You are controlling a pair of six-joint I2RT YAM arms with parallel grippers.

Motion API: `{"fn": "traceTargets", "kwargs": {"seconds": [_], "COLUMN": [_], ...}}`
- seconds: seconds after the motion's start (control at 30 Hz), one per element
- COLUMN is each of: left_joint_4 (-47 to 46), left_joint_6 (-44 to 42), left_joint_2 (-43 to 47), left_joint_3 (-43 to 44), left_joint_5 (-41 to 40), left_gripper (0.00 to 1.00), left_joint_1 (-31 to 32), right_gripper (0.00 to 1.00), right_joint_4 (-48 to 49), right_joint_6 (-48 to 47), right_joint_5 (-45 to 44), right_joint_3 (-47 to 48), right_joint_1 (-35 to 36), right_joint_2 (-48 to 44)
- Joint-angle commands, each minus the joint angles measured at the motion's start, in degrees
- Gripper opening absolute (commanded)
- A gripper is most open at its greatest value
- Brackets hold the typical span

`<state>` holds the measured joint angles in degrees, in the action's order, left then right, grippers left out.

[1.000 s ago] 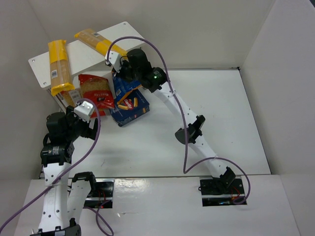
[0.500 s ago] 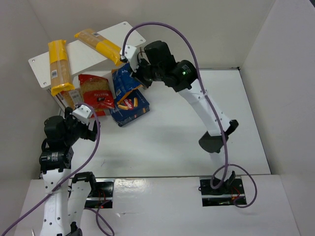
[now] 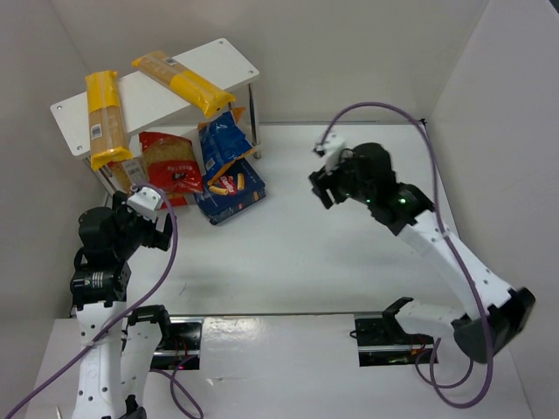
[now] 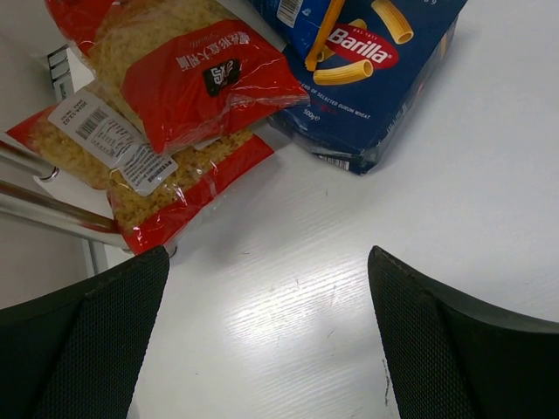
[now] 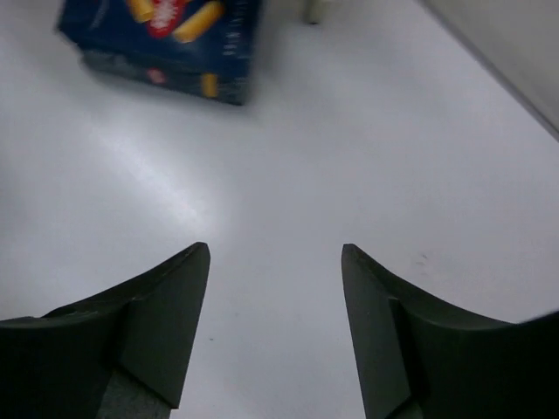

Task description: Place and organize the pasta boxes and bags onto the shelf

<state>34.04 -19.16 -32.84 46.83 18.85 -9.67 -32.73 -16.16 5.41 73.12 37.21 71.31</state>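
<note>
**A:** What could go wrong from here?

**B:** The shelf [image 3: 153, 100] carries two loose loads. One spaghetti bag [image 3: 103, 118] lies across its left end and hangs past its near edge. The other spaghetti bag [image 3: 183, 81] lies slantwise over its middle, one end overhanging too. I judge that a knock to the board during loading could tip either off. The dark-blue box [image 3: 234, 190] lies flat on the counter [image 3: 288, 253] just in front of the shelf. The red bags sit partly under its near edge, and the blue bag [image 3: 225, 138] leans beside its near leg. Soft bags may sag or slip in a pinch.

**A:** And the tools?

**B:** The left tool [image 4: 268, 257] gapes wide, holding nothing, near the shelf's front. The right tool [image 5: 275, 253] is likewise spread and empty, well apart from the shelf.

**A:** Anything unclear?

**B:** The board hides most of the space beneath the shelf. The red pack, though, is plainly two bags. The right wrist view is blurred.
</note>
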Motion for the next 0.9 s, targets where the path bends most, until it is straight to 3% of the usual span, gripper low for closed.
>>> {"fn": "traceTargets", "kwargs": {"seconds": [0.0,0.07,0.13,0.17,0.3,0.47,0.6,0.87], "left_joint_4": [-2.9,-3.5,-4.0,-4.0,-4.5,-4.5,-4.5,-5.0], "left_joint_6": [1.8,2.5,3.4,3.4,4.0,4.0,4.0,7.4], "left_joint_2": [0.7,1.2,1.2,1.2,1.2,2.3,2.9,1.7], "left_joint_3": [-0.2,-0.2,-0.8,-0.8,-1.3,-1.3,-1.3,-1.3], "left_joint_5": [-1.2,-1.8,-2.5,-3.0,-4.3,-4.3,-4.3,-4.3], "left_gripper": [1.0,1.0,1.0,1.0,1.0,1.0,1.0,1.0], "left_joint_1": [-0.3,-0.3,-0.3,-0.3,-0.3,-0.3,-0.3,-0.3], "right_gripper": [0.71,0.87,0.9,0.92,0.97,1.0,1.0,1.0], "right_joint_4": [11.6,11.6,10.5,7.3,0.7,-1.7,-2.2,0.5], "right_joint_6": [2.0,4.0,6.3,7.5,8.0,5.2,2.6,2.6], "right_joint_5": [0.6,-1.1,-1.9,-0.3,5.2,7.6,13.1,12.6], "right_joint_3": [-6.8,-11.2,-12.1,-12.1,-8.8,-9.6,-11.5,-19.7], "right_joint_1": [-7.7,-11.3,-15.5,-20.8,-29.3,-31.0,-32.2,-39.1], "right_joint_2": [-9.0,-12.0,-12.0,-9.7,0.1,4.0,-2.5,-22.2]}}
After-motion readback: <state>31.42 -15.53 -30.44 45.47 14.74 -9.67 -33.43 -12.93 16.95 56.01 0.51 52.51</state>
